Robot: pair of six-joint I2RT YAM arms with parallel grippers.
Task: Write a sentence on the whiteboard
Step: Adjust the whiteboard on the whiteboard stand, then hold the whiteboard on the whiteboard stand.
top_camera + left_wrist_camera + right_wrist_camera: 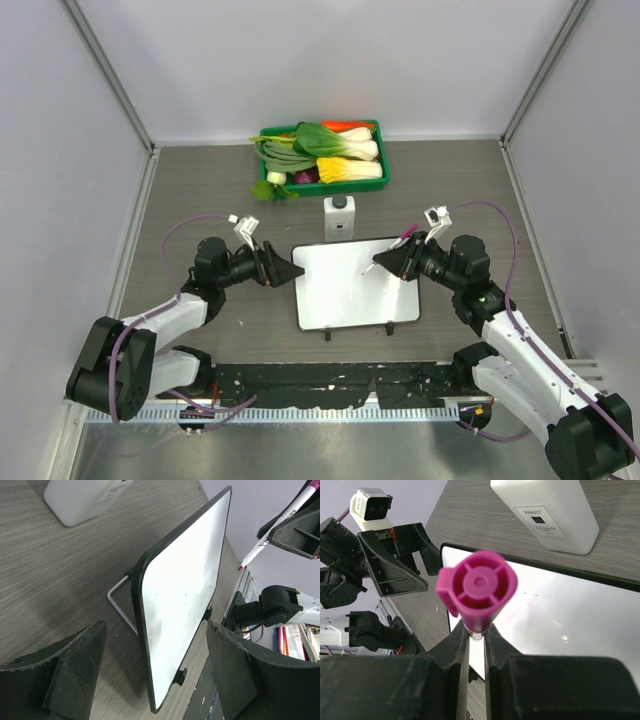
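The whiteboard lies mid-table with its two black feet on the near edge. Its white face is blank apart from tiny specks, and no sentence shows on it. In the left wrist view the whiteboard rests raised on a wire stand. My left gripper is open at the board's left edge, its jaws wide on either side of that edge, not touching it. My right gripper is shut on a pink marker. The marker points down at the board, its tip well clear of the surface.
A small white box with a dark top stands just behind the board. A green tray of vegetables sits at the back. Grey walls close in the left, right and back sides.
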